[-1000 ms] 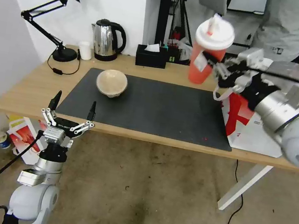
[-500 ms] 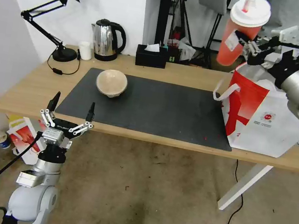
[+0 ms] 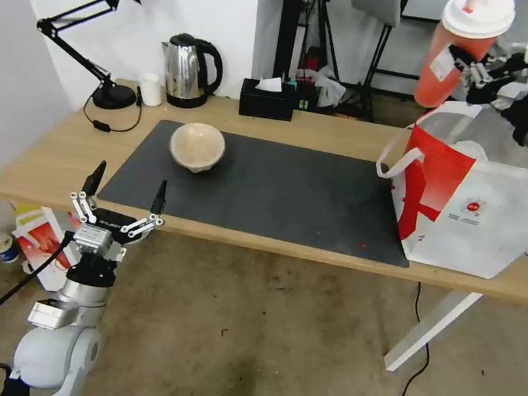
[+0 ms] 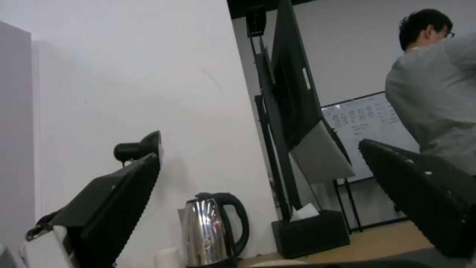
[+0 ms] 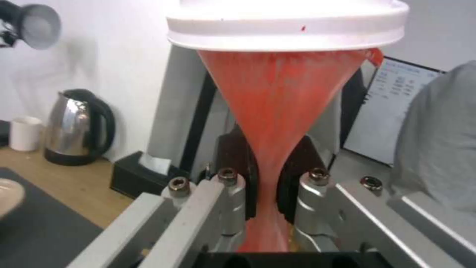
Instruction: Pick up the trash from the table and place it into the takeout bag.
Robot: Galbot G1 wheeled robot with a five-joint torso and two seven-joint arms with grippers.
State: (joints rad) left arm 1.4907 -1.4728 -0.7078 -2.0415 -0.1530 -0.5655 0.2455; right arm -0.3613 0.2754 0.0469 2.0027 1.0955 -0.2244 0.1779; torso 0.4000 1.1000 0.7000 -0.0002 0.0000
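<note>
Red cup held high over the takeout bag.

The right gripper [image 3: 474,67], arm stretched up and forward, pinches the tilted red cup [image 3: 459,52] so its wall is squeezed, above the open takeout bag [image 3: 473,216] at the table's [image 3: 45,159] right end. The left gripper [image 3: 124,194] hangs spread open, upright before the table's near edge; the beige bowl [image 3: 197,146] sits on the mat [image 3: 278,193].

No lettering is legible: the large white takeout bag [image 3: 485,224] with a red side panel bears a small round red logo and tiny print, too small to read.
</note>
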